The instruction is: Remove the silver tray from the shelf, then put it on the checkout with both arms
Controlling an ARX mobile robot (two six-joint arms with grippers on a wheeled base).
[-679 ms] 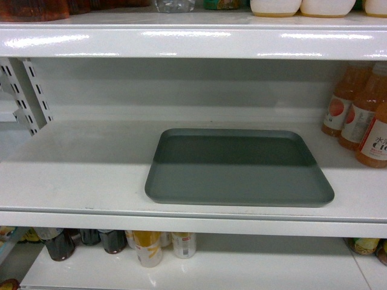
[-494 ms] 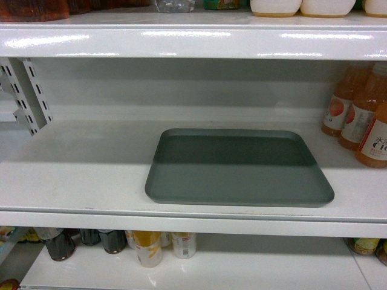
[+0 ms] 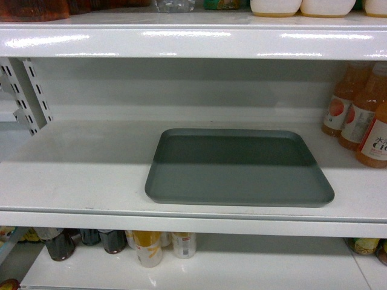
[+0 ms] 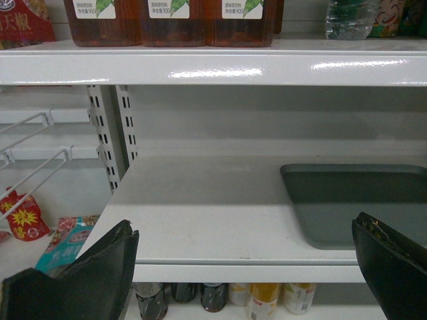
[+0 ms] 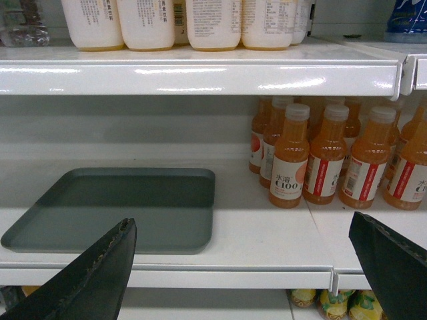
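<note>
Nothing moved — silver tray (image 3: 239,168) flat on white shelf (image 3: 78,175) — orange bottles (image 3: 363,115) beside.

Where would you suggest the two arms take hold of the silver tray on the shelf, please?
Probably by the low raised rim on its two short sides, one arm each. The silver tray lies flat on the shelf near the front lip, so the fingers could come in from the front. The orange juice bottles crowd the right side, so that approach needs care.
</note>
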